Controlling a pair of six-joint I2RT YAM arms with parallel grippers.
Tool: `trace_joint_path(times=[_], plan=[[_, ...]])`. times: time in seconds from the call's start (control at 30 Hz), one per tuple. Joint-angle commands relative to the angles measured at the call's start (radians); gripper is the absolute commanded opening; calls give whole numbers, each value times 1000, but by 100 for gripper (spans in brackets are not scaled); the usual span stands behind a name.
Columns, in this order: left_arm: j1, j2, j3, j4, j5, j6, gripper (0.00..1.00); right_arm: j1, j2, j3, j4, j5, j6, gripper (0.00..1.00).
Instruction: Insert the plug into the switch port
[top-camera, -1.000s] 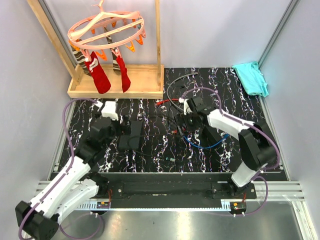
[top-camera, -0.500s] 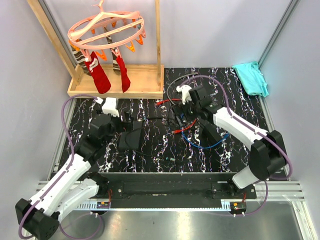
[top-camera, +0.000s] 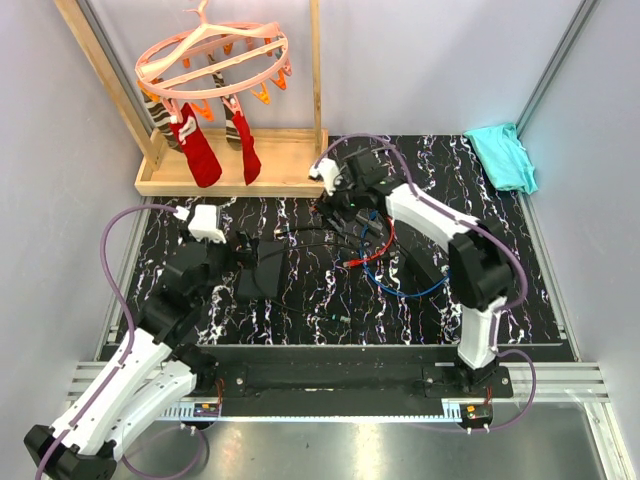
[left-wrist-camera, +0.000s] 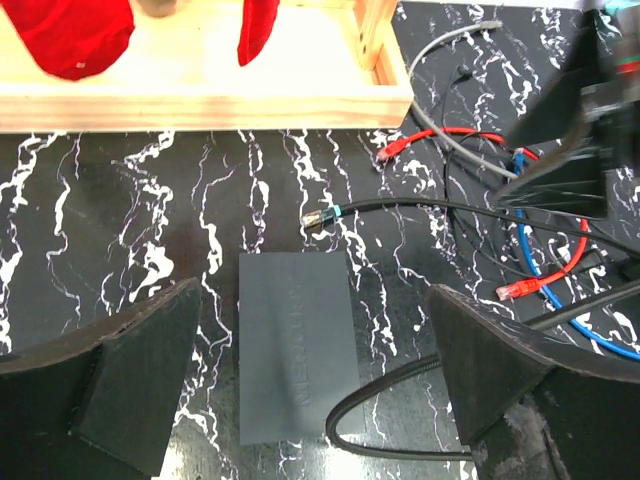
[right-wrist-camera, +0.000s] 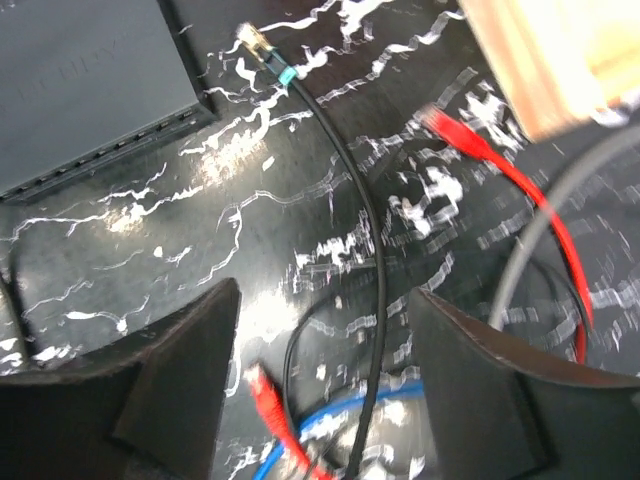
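Note:
The switch is a flat matte dark box (left-wrist-camera: 295, 345) lying on the marbled table, also seen from above (top-camera: 265, 270). Its port row (right-wrist-camera: 110, 152) runs along the thin edge in the right wrist view. The plug (left-wrist-camera: 318, 215), a clear tip with a teal band on a black cable, lies loose just beyond the box's far corner (right-wrist-camera: 255, 40). My left gripper (left-wrist-camera: 310, 390) hovers open over the box, its fingers well apart on either side. My right gripper (right-wrist-camera: 320, 400) is open above the black cable (right-wrist-camera: 372, 260), holding nothing, beside the wooden base (top-camera: 338, 205).
A wooden rack base (top-camera: 235, 165) with hanging red socks stands at the back left. Red (left-wrist-camera: 455, 135), blue (left-wrist-camera: 585, 335) and grey (left-wrist-camera: 440, 125) cables tangle right of the box. A thick black cable loops at the box's near corner (left-wrist-camera: 400, 385). A teal cloth (top-camera: 503, 155) lies back right.
My right arm swung from the cable tangle up and left toward the wooden base. My left arm drew back slightly to the left, still open over the box.

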Motion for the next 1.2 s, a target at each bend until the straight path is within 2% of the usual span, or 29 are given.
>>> trace_joint_path(times=[0.0,0.03,0.27,0.6,0.8,1.03,1.13,1.17], plan=[[-4,-12,-8,0,-44,-31,99,32,125,112,37,-80,-117,72],[-4,-10,-8,-9,-47,-34,99,41,145,144,40,-86,-124,66],[-4,-13,-6,-38,-67,-48,99,90,303,276,54,-86,-169,57],[-4,-71,-15,-104,-79,-54,99,105,490,417,51,-75,-170,54],[-4,-122,-32,-137,-84,-71,99,113,549,496,8,-37,-173,52],[-2,-151,-32,-164,-79,-91,99,128,587,542,-116,6,-198,39],[-4,-154,-29,-170,-81,-95,99,139,576,505,-144,63,-206,36],[-4,-153,-31,-169,-82,-95,99,142,560,472,-144,75,-207,31]])
